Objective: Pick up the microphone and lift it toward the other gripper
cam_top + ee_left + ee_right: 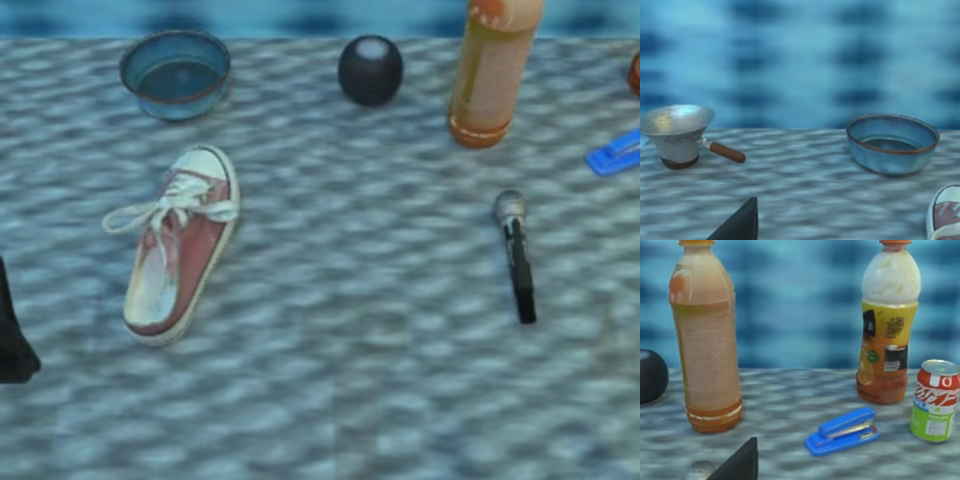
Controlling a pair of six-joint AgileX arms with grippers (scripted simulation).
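A: Starting with the target: the small microphone with a round silver-grey mesh head and slim black stick handle [516,253] is seen lying flat on the grey-blue woven tablecloth [360,330], right side of the table, head pointing far, handle pointing near. Nothing is touching it.

B: Neighbours noted? The tall orange juice bottle [490,68] is placed farther back from it, the blue stapler [614,151] off to its far right, both apart from it. The black ball with a grey top [370,69] is not to be confused with the mic.

A: Agreed. Grippers: the left arm [14,335] is only glimpsed as a dark shape at the table's left edge, parked. The right gripper is not seen from above. In each wrist view just a black wedge is shown at the frame edge, so finger state cannot be told for either.

B: Step in hand is judged as pre-approach; no grasp has been made and the mic is not yet lifted.

A: The next move is judged to call for the right gripper to be brought over the handle, fingers spread across its narrow width, then closed around mid-handle before anything is raised toward the left side.

B: The pink canvas sneaker with white laces [178,243] and blue ceramic bowl [176,72] are left of centre, well apart from the mic.
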